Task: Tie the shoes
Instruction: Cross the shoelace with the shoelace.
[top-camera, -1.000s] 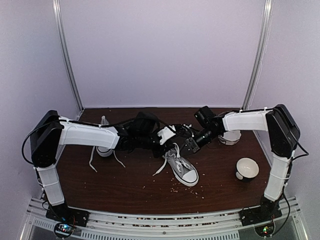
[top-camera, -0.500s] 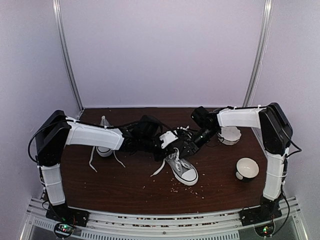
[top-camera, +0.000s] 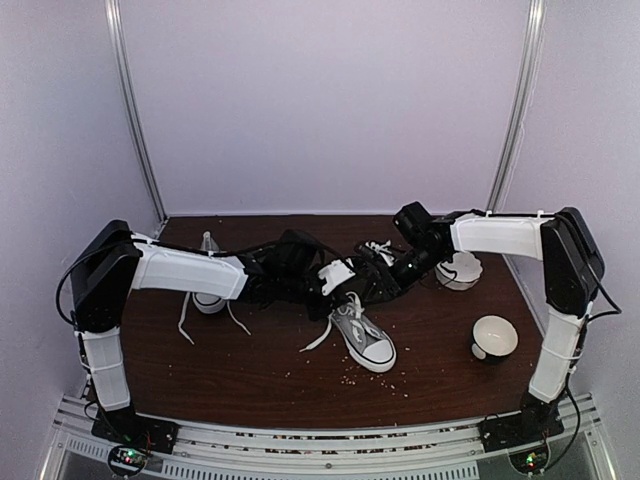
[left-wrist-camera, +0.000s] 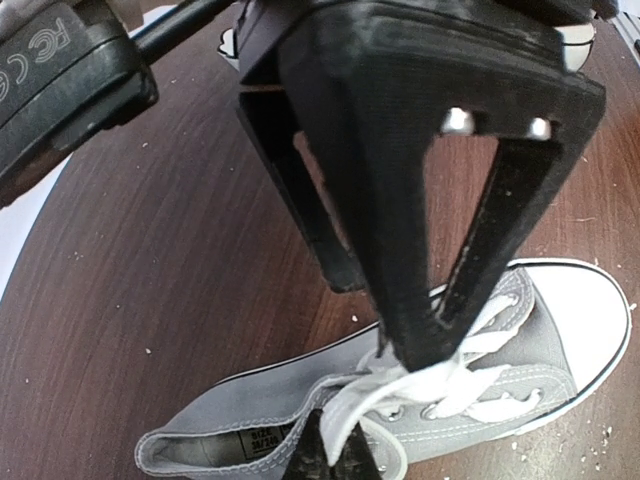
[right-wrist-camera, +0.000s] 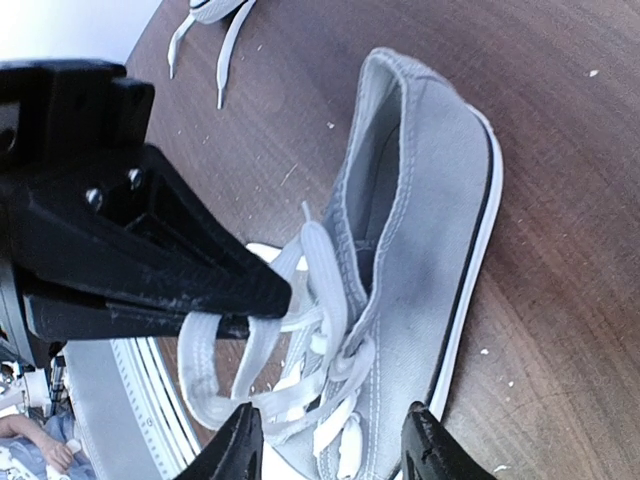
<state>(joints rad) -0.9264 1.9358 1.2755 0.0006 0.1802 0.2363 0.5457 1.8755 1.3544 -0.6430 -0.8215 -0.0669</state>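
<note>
Top external view: both arms reach inward over the middle of the table (top-camera: 250, 375). The left pincer (top-camera: 343, 278) and the right pincer (top-camera: 378, 277) stand tip to tip. The grey shoe (top-camera: 365, 340) sits upright on its sole directly beneath them. Its heel opening is under the tips and its white toe cap points away from them, toward the near edge.

Left wrist view: the left pincer is closed. Its tips are pressed together at the bottom edge, with a strand of white lace (left-wrist-camera: 400, 385) running up into them from the eyelets. One finger of the right pincer comes down from above. Its tip meets the bunched lace just beside the left pincer.

Right wrist view: the right pincer is open, its two fingers (right-wrist-camera: 235, 445) well apart. The laced front of the grey shoe lies between them and they grip nothing. Loose loops of lace hang under the left pincer's wedge, just beside the right pincer's own tips.

The second shoe (top-camera: 208, 298) stands well to the left of the left pincer, partly hidden behind that arm. Its laces trail loose on the table.

To the right of the right pincer sit a fluted dish (top-camera: 462, 272) near the wrist and a white bowl (top-camera: 494, 336) further toward the near edge. Crumbs (top-camera: 348, 380) are scattered near the grey shoe.
</note>
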